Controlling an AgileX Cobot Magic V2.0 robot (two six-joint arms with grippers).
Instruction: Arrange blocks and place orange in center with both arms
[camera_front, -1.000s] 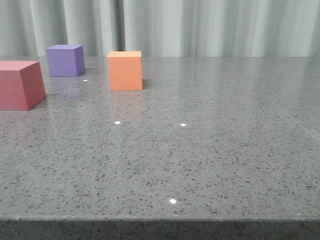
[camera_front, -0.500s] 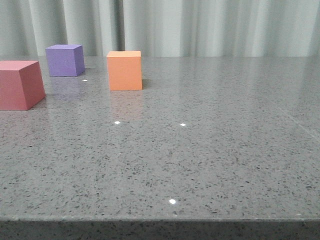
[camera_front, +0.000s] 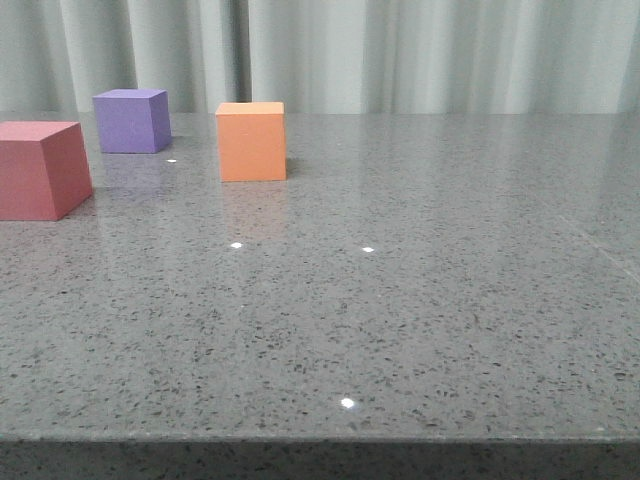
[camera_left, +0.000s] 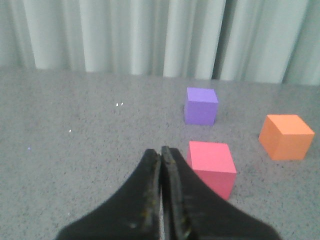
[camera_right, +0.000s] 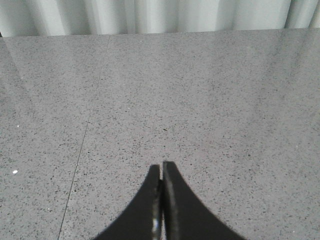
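Pink-red cube (camera_front: 40, 168) at far left of grey speckled surface (camera_front: 400, 320). Purple cube (camera_front: 132, 120) behind it, near curtain (camera_front: 400, 50). Orange cube (camera_front: 251, 140) to right, apart from both. Left hand (camera_left: 161, 152) closed, holds nothing, near pink-red cube. Right hand (camera_right: 161, 167) closed, holds nothing, over bare surface.

**Cut off and out of view**

In the front view the pink-red cube (camera_front: 40, 170) is cropped by the left edge, so its full width cannot be seen. Neither arm appears in that view. In the wrist views, the left end effector (camera_left: 161, 151) and the right end effector (camera_right: 161, 166) show only dark tapered fingertips; their bases run off the frame's lower edge.
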